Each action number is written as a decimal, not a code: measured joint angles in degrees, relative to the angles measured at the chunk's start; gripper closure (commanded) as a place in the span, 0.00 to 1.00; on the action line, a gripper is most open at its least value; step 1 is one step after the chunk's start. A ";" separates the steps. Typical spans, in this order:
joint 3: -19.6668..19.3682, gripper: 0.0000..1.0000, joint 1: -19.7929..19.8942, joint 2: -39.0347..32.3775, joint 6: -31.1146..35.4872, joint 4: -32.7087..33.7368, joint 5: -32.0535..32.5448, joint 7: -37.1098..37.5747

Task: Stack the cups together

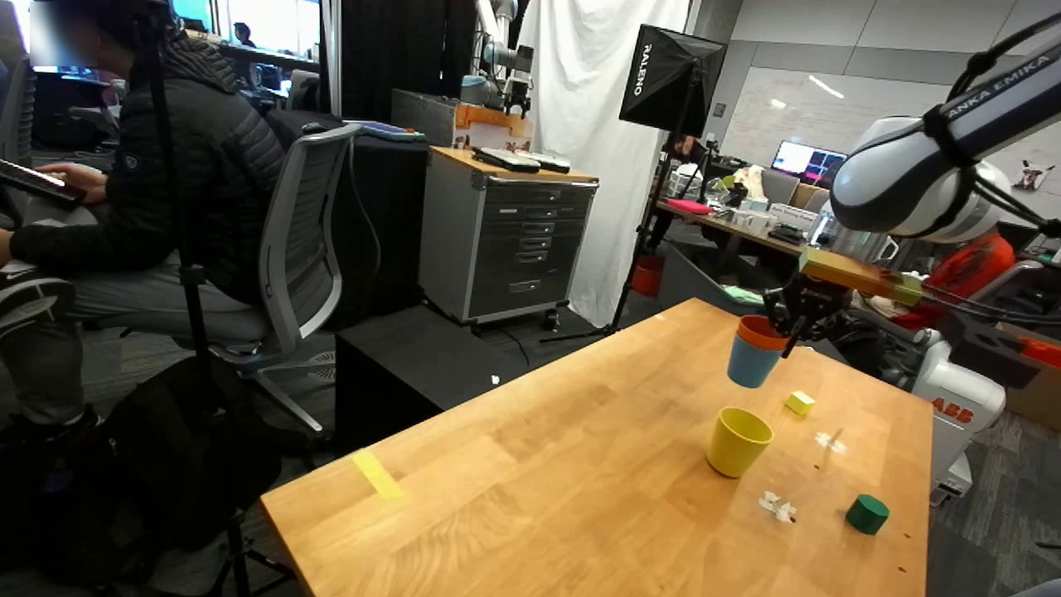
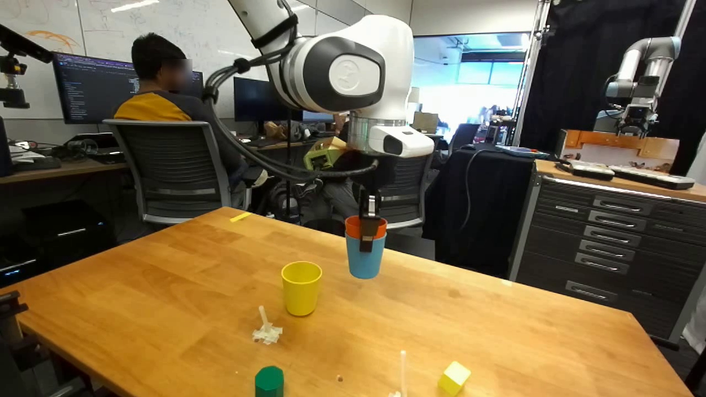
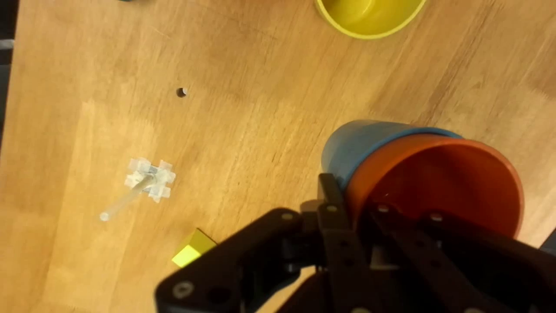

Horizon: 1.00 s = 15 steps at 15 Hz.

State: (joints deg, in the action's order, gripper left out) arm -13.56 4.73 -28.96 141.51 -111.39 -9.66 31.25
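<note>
- The blue cup [image 2: 365,263] holds the orange-red cup [image 3: 451,182] nested inside it, only the latter's top band showing above the blue rim, near the centre of an exterior view and at right in the wrist view.
- The pincer [image 3: 354,202] is clenched on this pair: one half reaches inside the orange-red cup, the other lies outside, over the blue wall. Pinching both walls together should stop them slipping apart.
- The pair appears to hang clear of the table [image 1: 539,497], base free, which would suit lowering it into another cup.
- The yellow cup [image 2: 301,298] stands upright on the table, mouth up, left of the pair in an exterior view and at the top edge of the wrist view. It likely serves as the outer cup; that nesting is not yet done, and a misaligned base could catch its rim.
- The yellow cube [image 1: 800,403] and green faceted block [image 1: 867,514], toward the lower right of an exterior view, seem to have no part in the stack.
- Clear rods [image 3: 127,198] stand on white tape [image 1: 777,507], presumably fixed there to hold position.
</note>
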 measured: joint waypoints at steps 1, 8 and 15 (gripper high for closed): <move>-0.17 0.93 -0.62 1.55 0.02 -1.43 1.01 0.40; -0.05 0.93 -5.04 10.09 0.46 -10.66 7.61 3.17; 1.23 0.93 -8.13 11.90 3.80 -17.09 12.73 5.55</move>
State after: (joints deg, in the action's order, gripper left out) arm -12.33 -3.40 -17.05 145.30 -128.48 3.06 36.80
